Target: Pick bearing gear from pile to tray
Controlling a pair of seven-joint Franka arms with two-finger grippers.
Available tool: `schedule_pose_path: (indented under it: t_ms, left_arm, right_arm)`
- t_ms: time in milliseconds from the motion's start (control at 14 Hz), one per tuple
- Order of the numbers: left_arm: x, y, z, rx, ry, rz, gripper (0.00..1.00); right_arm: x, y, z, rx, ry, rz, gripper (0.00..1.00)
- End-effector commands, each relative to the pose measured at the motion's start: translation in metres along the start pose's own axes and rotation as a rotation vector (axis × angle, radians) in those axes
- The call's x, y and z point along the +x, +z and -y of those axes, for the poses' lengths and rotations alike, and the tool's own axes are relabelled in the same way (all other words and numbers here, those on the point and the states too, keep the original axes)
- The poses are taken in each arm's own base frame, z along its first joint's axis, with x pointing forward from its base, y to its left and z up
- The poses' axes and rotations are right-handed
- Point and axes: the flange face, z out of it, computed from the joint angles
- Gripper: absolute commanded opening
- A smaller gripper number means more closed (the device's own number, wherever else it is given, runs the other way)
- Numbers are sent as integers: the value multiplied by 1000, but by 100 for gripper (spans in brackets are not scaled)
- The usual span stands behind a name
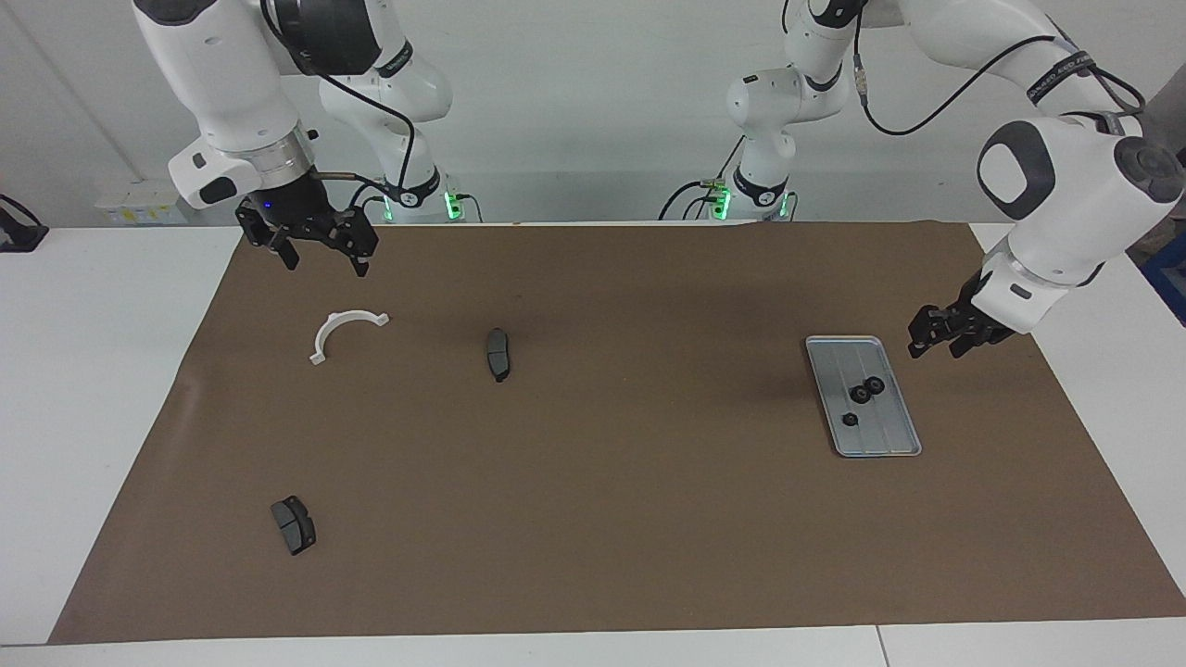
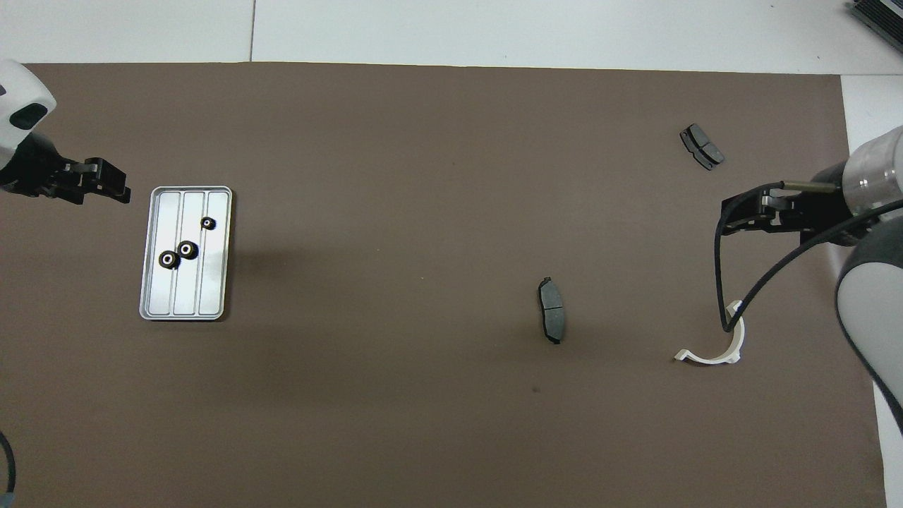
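Three gears (image 1: 862,394) lying in tray (image 1: 891,445). Left gripper (image 1: 934,341) raised beside tray, empty, fingers apart. Right gripper (image 1: 320,255) waiting above surface (image 1: 593,519), wide, empty.

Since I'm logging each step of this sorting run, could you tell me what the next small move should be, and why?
Probably draw the left gripper up and clear of the tray to rest. Three gears lie in the tray, the gripper holds nothing, and only two brake pads and a white bracket lie on the mat. The right gripper waits over the mat.
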Motion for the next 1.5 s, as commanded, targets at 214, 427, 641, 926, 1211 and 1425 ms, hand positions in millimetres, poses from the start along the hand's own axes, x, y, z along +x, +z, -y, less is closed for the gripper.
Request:
schedule_pose_path:
  t_ms: [214, 427, 641, 926, 1211, 1425]
  left_arm:
    - [-47, -70, -13, 33, 5, -18, 100]
    - [-53, -77, -17, 33, 11, -14, 100]
    - [-59, -83, -28, 35, 30, -7, 100]
    - [-62, -88, -36, 44, 47, -10, 100]
    - [-63, -91, -44, 45, 59, -16, 100]
    - [-65, -95, -45, 47, 61, -24, 100]
  right_arm:
    - [-5, -4, -3, 17, -21, 6, 100]
    - [-5, -4, -3, 17, -21, 6, 100]
    - [-5, -4, -3, 17, -21, 6, 100]
    - [-5, -4, -4, 17, -19, 6, 100]
    - [-5, -4, -4, 17, -19, 6, 100]
    - [-5, -4, -3, 17, -21, 6, 100]
